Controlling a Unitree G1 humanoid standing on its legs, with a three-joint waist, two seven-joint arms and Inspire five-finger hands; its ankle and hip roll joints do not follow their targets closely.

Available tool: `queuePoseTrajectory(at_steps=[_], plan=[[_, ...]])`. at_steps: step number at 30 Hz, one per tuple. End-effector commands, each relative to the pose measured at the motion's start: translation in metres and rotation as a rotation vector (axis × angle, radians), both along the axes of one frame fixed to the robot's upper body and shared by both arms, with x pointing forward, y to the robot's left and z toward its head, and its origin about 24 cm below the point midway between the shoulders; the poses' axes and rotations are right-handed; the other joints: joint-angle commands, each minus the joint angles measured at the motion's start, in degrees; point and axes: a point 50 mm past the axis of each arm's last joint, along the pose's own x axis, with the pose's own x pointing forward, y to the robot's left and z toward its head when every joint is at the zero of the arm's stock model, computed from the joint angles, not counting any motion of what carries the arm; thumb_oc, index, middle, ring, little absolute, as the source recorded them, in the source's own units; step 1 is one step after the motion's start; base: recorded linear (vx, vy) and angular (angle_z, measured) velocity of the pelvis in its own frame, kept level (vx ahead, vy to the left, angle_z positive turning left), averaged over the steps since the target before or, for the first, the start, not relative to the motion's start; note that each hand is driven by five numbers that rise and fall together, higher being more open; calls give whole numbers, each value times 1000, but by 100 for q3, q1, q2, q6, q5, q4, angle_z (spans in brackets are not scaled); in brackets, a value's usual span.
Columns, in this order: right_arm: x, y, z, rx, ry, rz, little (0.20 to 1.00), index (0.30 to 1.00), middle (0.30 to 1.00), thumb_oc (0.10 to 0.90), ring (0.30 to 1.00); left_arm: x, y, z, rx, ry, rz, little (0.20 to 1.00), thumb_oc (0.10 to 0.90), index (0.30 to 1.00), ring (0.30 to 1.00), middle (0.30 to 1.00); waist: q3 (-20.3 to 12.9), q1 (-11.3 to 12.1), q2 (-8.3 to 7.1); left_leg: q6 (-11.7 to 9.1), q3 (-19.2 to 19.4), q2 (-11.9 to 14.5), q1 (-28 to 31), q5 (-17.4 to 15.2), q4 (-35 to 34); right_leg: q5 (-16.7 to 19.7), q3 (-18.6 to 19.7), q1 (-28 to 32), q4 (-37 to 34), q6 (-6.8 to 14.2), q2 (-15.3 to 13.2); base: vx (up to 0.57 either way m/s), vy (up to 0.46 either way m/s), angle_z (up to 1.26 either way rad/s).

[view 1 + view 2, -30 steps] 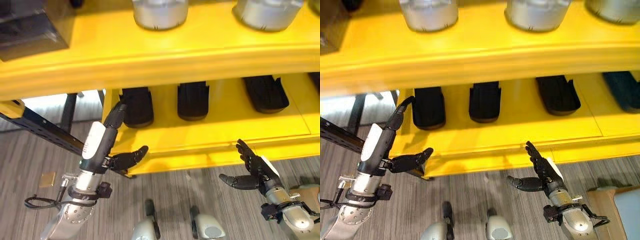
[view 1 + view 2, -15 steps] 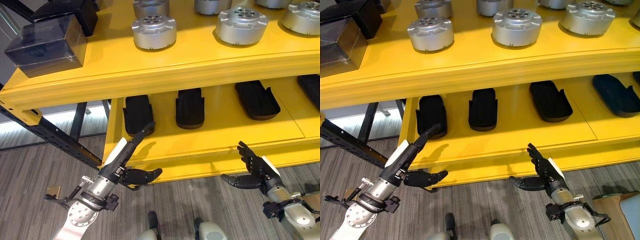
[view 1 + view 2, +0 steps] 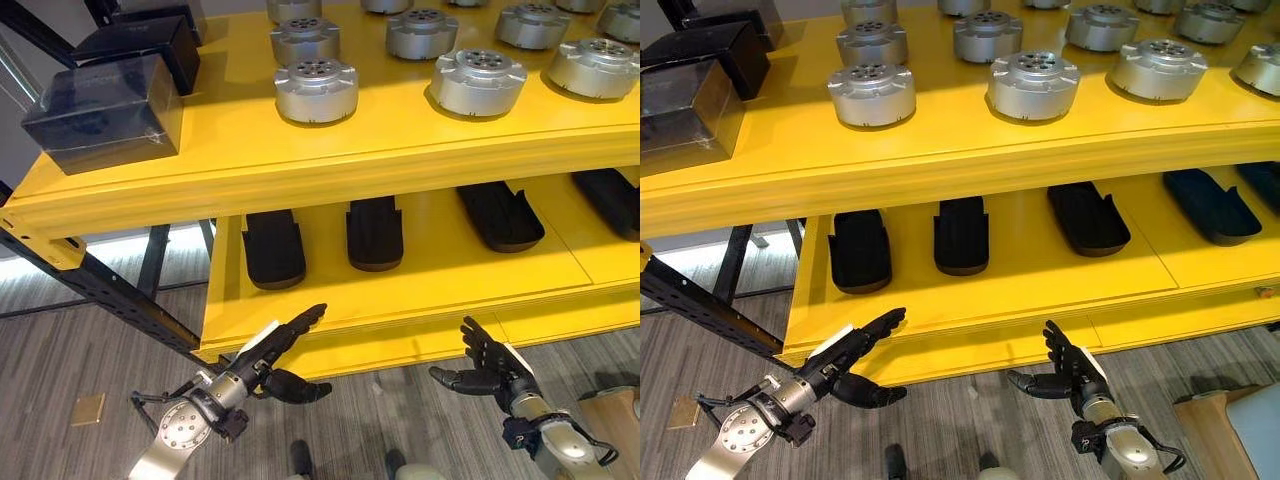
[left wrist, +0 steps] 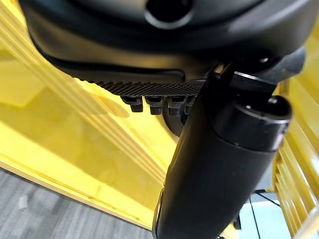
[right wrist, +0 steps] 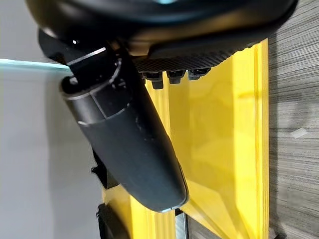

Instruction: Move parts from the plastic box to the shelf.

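My left hand (image 3: 258,362) is open and empty, its fingers stretched toward the front lip of the yellow shelf's (image 3: 400,335) lower level. Low on the right, my right hand (image 3: 492,364) is also open and holds nothing, just in front of that lip. Black oblong parts (image 3: 273,247) lie in a row on the lower level. Round silver metal parts (image 3: 316,88) stand on the upper level. In the left wrist view the straight thumb (image 4: 214,174) points at the yellow shelf (image 4: 75,124). The right wrist view shows that hand's thumb (image 5: 129,134) straight too.
Dark wrapped boxes (image 3: 105,105) sit at the upper level's left end. A black rack beam (image 3: 110,290) slants down to the floor on the left. A small tan square (image 3: 88,408) lies on the grey floor. A tan-edged, pale blue thing (image 3: 1232,432) shows at the lower right corner.
The whole picture has shifted: the camera moved, bringing the upper level into full view. My left arm has dropped from steep to a diagonal slant. Both hands stay open and empty.
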Motion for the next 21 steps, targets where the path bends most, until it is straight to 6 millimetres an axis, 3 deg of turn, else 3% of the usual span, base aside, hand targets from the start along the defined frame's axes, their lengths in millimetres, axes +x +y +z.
queuePoseTrajectory(at_steps=[1,8,17,21], plan=[[30,6,32,29,-186,16,1000,1000,1000,900,1000,27,1,24,-106,-129,64,1000,900,1000,1000,1000,-267,-74,-84,-204,401,241,578,-563,-20,-16,-268,-332,217,175,30,27,15,-14],[24,14,10,104,-95,6,1000,1000,1000,900,1000,19,3,-4,-231,52,101,1000,900,1000,1000,1000,-351,-45,-129,-108,558,162,682,-690,-20,74,-313,-315,123,211,-17,51,3,-9],[16,19,1,126,-75,11,1000,1000,1000,900,1000,13,1,-9,-320,89,88,1000,900,1000,1000,1000,-393,-77,-174,-33,720,121,762,-775,-20,147,-307,-320,99,271,-73,31,0,-9],[14,18,0,114,-70,0,1000,1000,1000,900,1000,15,0,-8,-258,53,77,1000,900,1000,1000,1000,-411,-134,-184,-29,792,118,799,-792,-20,184,-275,-328,79,290,-78,17,7,-15]])
